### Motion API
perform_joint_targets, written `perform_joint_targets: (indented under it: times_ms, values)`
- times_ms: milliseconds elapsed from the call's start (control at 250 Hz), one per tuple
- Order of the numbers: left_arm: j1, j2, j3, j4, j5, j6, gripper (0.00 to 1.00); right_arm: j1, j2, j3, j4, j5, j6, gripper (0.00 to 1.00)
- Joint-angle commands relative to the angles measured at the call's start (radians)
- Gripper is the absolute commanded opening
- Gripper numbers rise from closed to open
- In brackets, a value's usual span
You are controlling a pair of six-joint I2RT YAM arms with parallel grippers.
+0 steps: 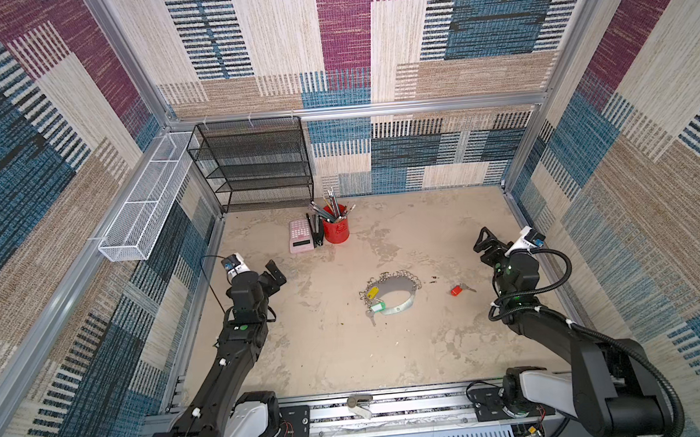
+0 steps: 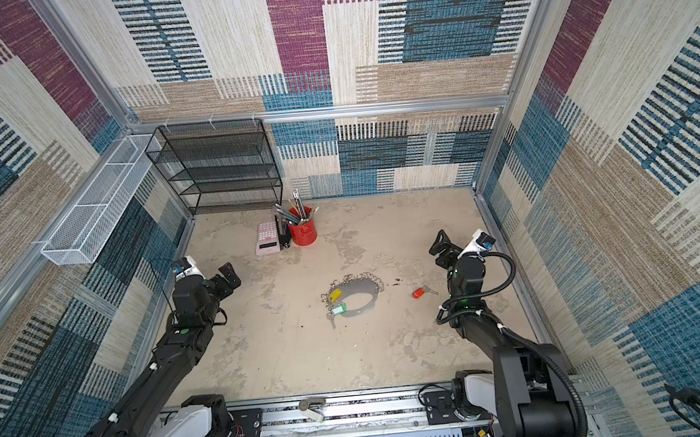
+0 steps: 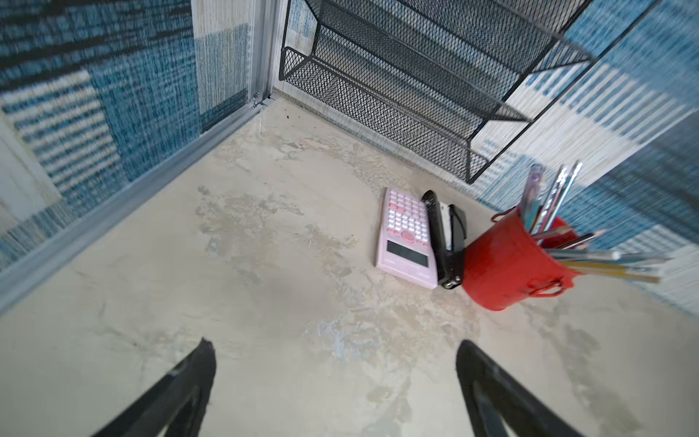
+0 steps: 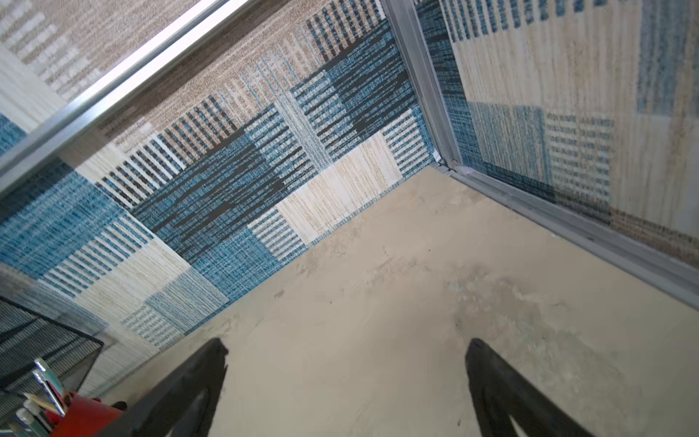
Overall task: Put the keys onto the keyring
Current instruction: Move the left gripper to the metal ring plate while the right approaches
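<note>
Near the middle of the table [image 1: 348, 353], in both top views: a grey curved keyring [image 1: 400, 286], flat on the surface, fringed along its outer edge with many small silver loops like a chain. At its left end, a yellow-tagged key [image 1: 372, 294] and a green-tagged key [image 1: 376, 308], seemingly hooked on, though too small to tell for sure. To its right, well apart and alone: a red-tagged key [image 1: 457, 291], silver blade pointing right. Left gripper [image 3: 333, 348] spread wide, holding nothing, over the table's left side. Right gripper [image 4: 346, 346] likewise wide apart and empty, over the right side.
</note>
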Motion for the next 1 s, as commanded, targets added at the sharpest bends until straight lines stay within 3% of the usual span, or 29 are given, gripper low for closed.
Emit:
perform_joint_targets:
  times_ms: [0, 76, 192, 280, 428, 632, 792, 912, 996]
  values:
    - [0.0, -0.019, -0.047, 0.071, 0.189, -0.202, 0.99, 0.001, -0.05, 0.056, -0.218, -0.092, 0.106, 1.0]
    - [0.0, 0.001, -0.026, 0.074, 0.345, -0.198, 1.0, 0.002, -0.093, 0.057, -0.29, -0.181, 0.062, 1.0]
    - [-0.022, 0.046, 0.052, -0.053, 0.512, -0.165, 0.86, 0.013, -0.128, 0.04, -0.355, -0.31, 0.015, 1.0]
    - [-0.088, 0.092, 0.13, -0.218, 0.536, -0.106, 0.79, 0.067, -0.102, 0.053, -0.397, -0.349, -0.029, 0.99]
    - [-0.243, 0.169, 0.245, -0.442, 0.476, -0.034, 0.69, 0.255, 0.045, 0.117, -0.408, -0.336, -0.097, 1.0]
    - [-0.38, 0.258, 0.333, -0.554, 0.476, -0.036, 0.58, 0.389, 0.338, 0.265, -0.407, -0.429, -0.153, 0.64]
    - [-0.429, 0.262, 0.318, -0.542, 0.456, -0.066, 0.54, 0.405, 0.497, 0.373, -0.426, -0.44, -0.156, 0.3]
    - [-0.444, 0.271, 0.301, -0.515, 0.456, -0.083, 0.54, 0.406, 0.601, 0.477, -0.493, -0.434, -0.178, 0.21]
    - [-0.452, 0.285, 0.3, -0.499, 0.462, -0.091, 0.53, 0.407, 0.659, 0.529, -0.509, -0.423, -0.181, 0.2]
